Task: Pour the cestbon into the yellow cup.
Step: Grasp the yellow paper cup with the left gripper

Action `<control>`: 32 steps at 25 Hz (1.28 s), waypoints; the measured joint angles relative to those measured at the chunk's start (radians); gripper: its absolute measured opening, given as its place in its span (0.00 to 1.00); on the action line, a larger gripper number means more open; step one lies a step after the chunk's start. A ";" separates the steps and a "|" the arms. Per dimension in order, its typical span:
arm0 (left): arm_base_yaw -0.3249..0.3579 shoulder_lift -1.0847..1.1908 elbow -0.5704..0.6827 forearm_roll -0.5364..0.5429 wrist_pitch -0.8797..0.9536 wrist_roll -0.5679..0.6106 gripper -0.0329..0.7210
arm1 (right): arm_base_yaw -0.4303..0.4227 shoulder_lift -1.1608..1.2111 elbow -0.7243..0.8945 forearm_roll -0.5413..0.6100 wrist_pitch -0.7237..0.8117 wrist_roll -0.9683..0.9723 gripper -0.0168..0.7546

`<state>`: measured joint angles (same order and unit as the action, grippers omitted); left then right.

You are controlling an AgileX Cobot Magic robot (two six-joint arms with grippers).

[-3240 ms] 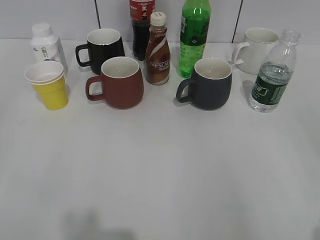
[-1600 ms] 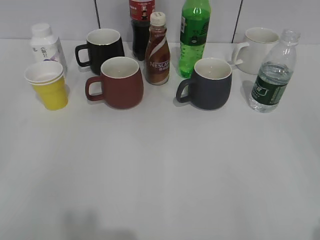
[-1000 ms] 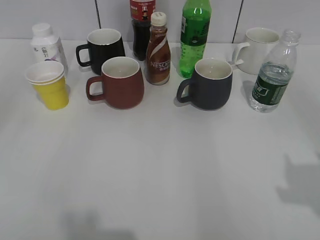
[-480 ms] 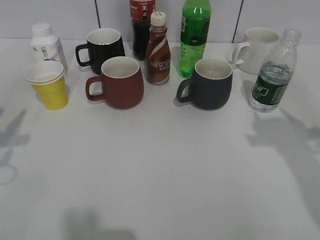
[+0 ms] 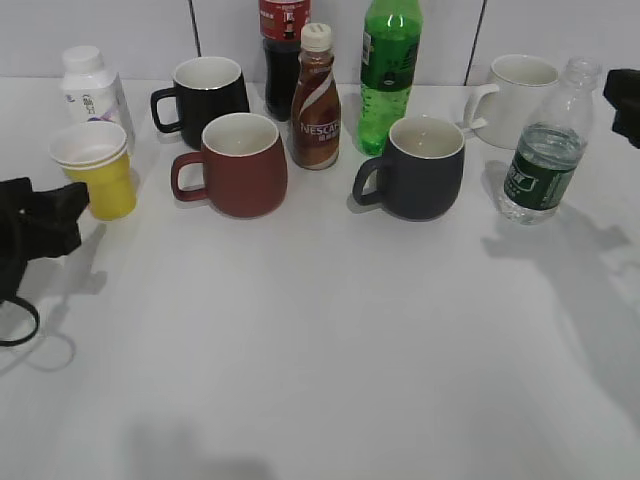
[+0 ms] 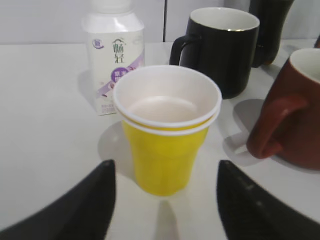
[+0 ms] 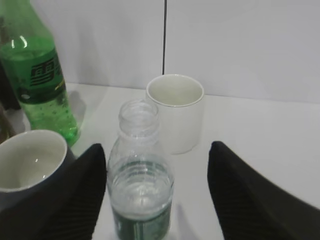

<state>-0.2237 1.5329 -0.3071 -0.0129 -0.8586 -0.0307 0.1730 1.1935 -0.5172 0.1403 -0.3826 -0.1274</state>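
Both arms have entered since half a second ago: the left gripper (image 6: 162, 200) at nine o'clock beside the yellow cup (image 5: 95, 170), the right gripper (image 7: 155, 195) at two o'clock by the cestbon (image 5: 545, 150). Only the wrist views show both pincers spread wide, holding nothing, cup and uncapped bottle standing ahead between the fingers. All rests on a white table (image 5: 320, 340) before a grey-tiled wall (image 5: 120, 30).

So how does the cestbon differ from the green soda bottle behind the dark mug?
The cestbon is clear ribbed plastic with a dark green label; the green soda bottle is bright green with a dark label. The cestbon has no cap and looks part full; the soda bottle's top is cut off in both views. The cestbon looks shorter. Both stand upright on the table, untouched.
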 joint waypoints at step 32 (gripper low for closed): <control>0.003 0.517 -0.209 0.039 -0.355 0.053 0.87 | 0.001 0.153 0.000 0.000 -0.169 0.043 0.65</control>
<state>-0.2210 2.0495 -0.5166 0.0260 -1.2138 0.0221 0.1738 1.3470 -0.5172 0.1403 -0.5516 -0.0848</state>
